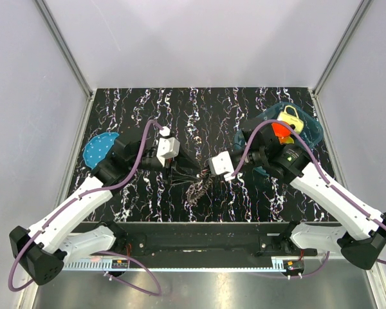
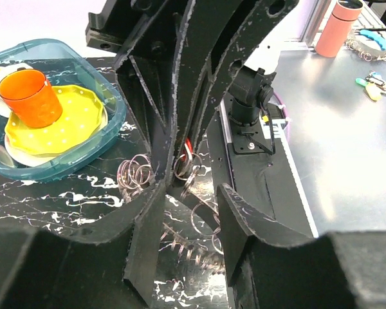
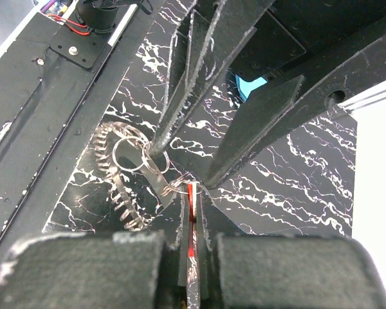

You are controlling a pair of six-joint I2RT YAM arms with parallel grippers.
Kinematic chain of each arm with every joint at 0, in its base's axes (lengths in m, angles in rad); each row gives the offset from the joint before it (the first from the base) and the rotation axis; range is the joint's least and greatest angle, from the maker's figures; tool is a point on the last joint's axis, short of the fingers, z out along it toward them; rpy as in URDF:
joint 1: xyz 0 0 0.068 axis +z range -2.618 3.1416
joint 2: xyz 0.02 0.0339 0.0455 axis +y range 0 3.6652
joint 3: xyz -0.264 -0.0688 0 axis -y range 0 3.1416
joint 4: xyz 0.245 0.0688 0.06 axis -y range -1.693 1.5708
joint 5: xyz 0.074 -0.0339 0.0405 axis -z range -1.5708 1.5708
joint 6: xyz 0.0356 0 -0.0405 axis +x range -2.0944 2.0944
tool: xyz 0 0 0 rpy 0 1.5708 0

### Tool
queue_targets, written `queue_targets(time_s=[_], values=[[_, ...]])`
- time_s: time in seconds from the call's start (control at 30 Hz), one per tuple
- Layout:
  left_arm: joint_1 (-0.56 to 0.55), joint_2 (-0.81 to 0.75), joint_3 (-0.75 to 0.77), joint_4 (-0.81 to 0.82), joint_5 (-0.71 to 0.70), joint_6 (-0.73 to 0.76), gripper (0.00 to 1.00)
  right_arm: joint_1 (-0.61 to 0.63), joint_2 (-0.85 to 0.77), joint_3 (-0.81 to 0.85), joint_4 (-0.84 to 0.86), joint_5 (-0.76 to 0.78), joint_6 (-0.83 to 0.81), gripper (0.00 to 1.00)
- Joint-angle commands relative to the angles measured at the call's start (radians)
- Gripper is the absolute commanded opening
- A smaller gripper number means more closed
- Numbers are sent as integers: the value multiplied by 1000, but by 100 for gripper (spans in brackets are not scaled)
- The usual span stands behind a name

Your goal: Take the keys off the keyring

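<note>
The coil of the keyring lies as a toothed grey curve on the black marbled table between both grippers. It also shows in the right wrist view point(image 3: 114, 187) and the left wrist view point(image 2: 190, 243). Thin linked rings of the keyring point(image 3: 132, 153) sit beside it. My right gripper point(image 3: 192, 193) is shut on the flat red piece point(image 3: 192, 215), which hangs on a thin ring at its tips. My left gripper point(image 3: 182, 166) is open, one fingertip point(image 3: 156, 149) down among the rings, the other beside the red piece. In the left wrist view the left gripper point(image 2: 190, 187) straddles the rings point(image 2: 136, 174).
A blue-green tub point(image 1: 311, 133) at the back right holds a yellow plate point(image 2: 58, 129), an orange cup point(image 2: 29, 96) and a yellow-rimmed dish with a handle. A blue round disc point(image 1: 98, 149) lies at the left edge. The black mounting rail point(image 1: 199, 239) runs along the near edge.
</note>
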Motion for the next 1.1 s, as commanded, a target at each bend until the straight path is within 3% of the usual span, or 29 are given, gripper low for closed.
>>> queue_targets(time_s=[0.0, 0.37, 0.53, 0.7, 1.07], values=[[3, 18, 5, 71, 32, -21, 42, -3, -35, 7, 88, 5, 27, 0], [2, 35, 11, 25, 14, -5, 36, -4, -37, 4, 94, 11, 45, 0], [2, 44, 21, 27, 38, -10, 24, -3, -37, 6, 103, 26, 64, 0], [0, 41, 16, 25, 38, -17, 18, -4, -29, 9, 108, 57, 93, 0], [0, 45, 27, 36, 78, -43, 30, -3, -23, 16, 115, 95, 111, 0]])
